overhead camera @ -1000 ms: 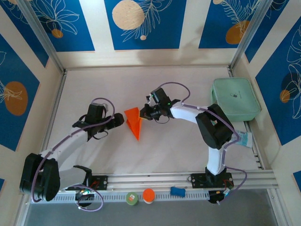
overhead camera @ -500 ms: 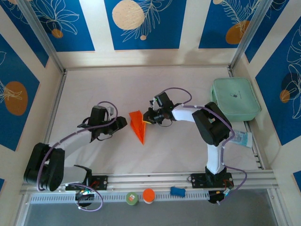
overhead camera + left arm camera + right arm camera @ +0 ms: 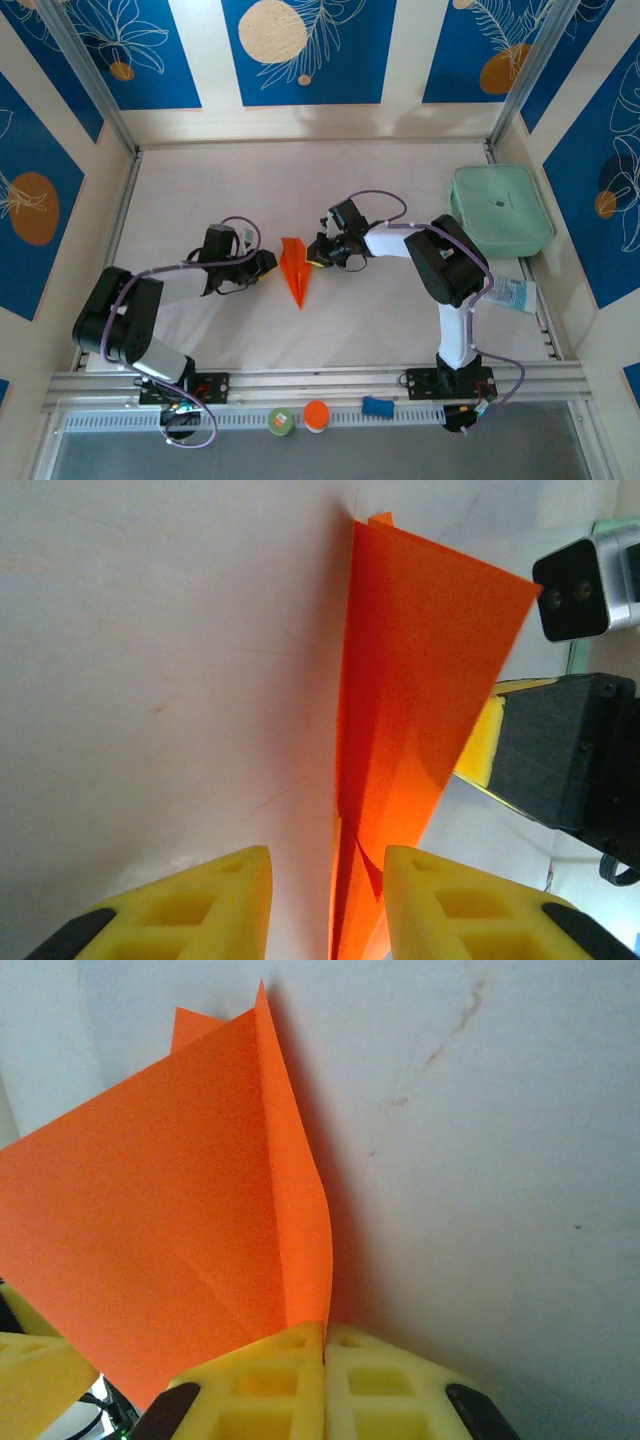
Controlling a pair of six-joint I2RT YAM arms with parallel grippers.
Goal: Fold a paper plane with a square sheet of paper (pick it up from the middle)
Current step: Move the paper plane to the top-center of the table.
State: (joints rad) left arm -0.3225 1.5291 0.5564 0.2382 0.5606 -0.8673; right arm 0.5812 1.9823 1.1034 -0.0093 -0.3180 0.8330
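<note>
While in right hand [image 3: 323, 1340], paper plane [image 3: 170, 1230]

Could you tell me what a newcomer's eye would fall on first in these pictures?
The bright orange paper plane stands out in the middle of the pale table. The right gripper is pinched shut on its edge, while the left gripper straddles its other side with jaws apart. A mint-green case sits at the far right.

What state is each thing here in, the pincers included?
paper plane: folded, held up on edge.
right pincer: shut on the paper plane.
left pincer: open, with the paper plane's edge between its fingers.
mint-green case: lid closed.
</note>
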